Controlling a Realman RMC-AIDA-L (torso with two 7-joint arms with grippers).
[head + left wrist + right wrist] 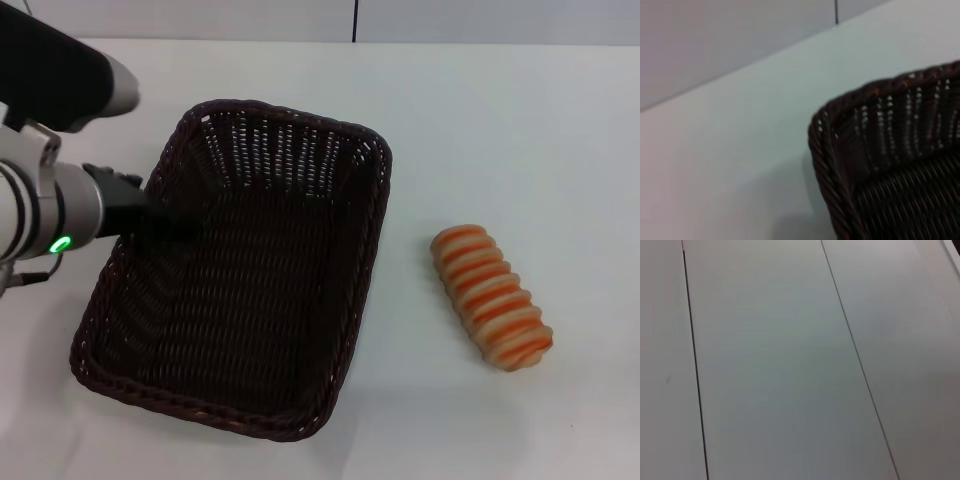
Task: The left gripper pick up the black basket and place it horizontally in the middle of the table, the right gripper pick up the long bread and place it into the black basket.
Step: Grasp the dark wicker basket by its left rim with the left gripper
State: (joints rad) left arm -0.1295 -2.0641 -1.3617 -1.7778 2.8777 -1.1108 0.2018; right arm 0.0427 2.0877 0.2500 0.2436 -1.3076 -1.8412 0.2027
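Left gripper reaches over the left rim of the black basket; whether its fingers clamp that rim, I cannot tell. The basket's long axis runs near-to-far, tilted. The long bread lies beyond the basket's opposite side, angled diagonally on the table.

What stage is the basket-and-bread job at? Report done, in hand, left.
Done: nothing finished. In hand: the left gripper is at the black basket's left rim, and the basket sits tilted on the table, not yet horizontal. Left: straighten the basket, then put the long bread, lying to its right, inside. The right gripper is out of view.
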